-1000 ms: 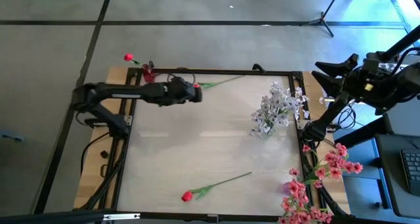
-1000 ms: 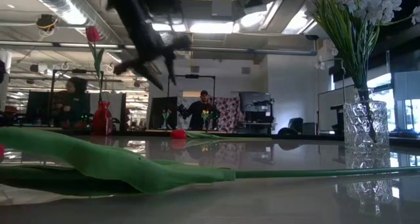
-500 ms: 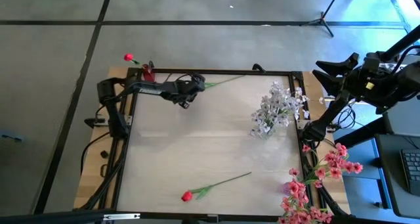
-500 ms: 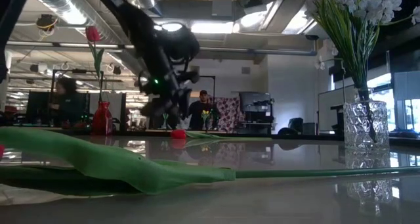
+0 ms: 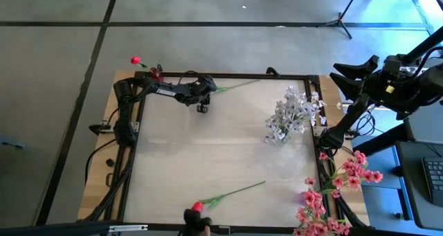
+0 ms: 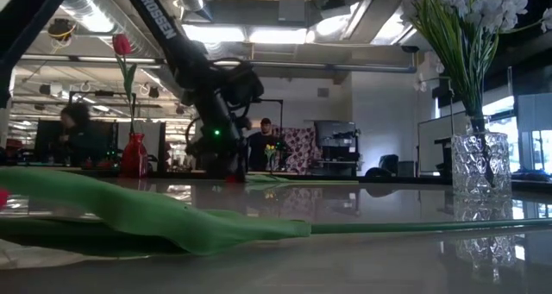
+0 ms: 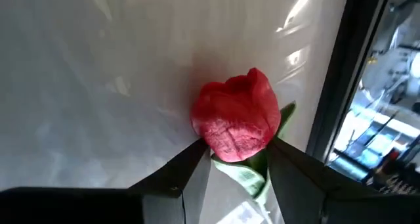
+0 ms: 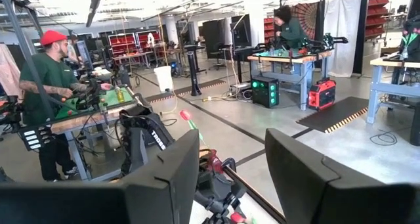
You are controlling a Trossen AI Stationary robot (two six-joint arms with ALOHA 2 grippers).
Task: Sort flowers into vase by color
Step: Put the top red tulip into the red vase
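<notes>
A red-budded flower lies near the table's far edge; its green stem (image 5: 239, 84) runs toward the right. My left gripper (image 5: 205, 92) is low over its bud (image 7: 236, 119), open, one finger on each side of the stem just behind the bud (image 7: 252, 175). The low view shows this gripper (image 6: 228, 169) down at the table. A second red flower (image 5: 197, 206) lies flat by the near edge, and its leaf (image 6: 172, 221) fills the low view's foreground. My right gripper (image 8: 233, 145) waits open beyond the table's right edge (image 5: 342, 78). My left gripper comes at the flower from above, slanting, with its fingers (image 7: 193, 168) across the stem right behind the bud. The flower lies on the table. Whether the fingers touch the stem or bud, I cannot tell.
A small red vase (image 5: 156, 75) with one red flower (image 6: 122, 44) stands at the far left corner. A glass vase (image 6: 480, 169) of white blossoms (image 5: 287, 118) stands right of centre. Pink sprays (image 5: 332, 194) stand at the near right corner. People work in the room beyond.
My left gripper has come down from high above the table onto the red bud near the far edge, shifting slightly toward that edge, and the arm has stretched out low. The flowers have stayed where they were.
</notes>
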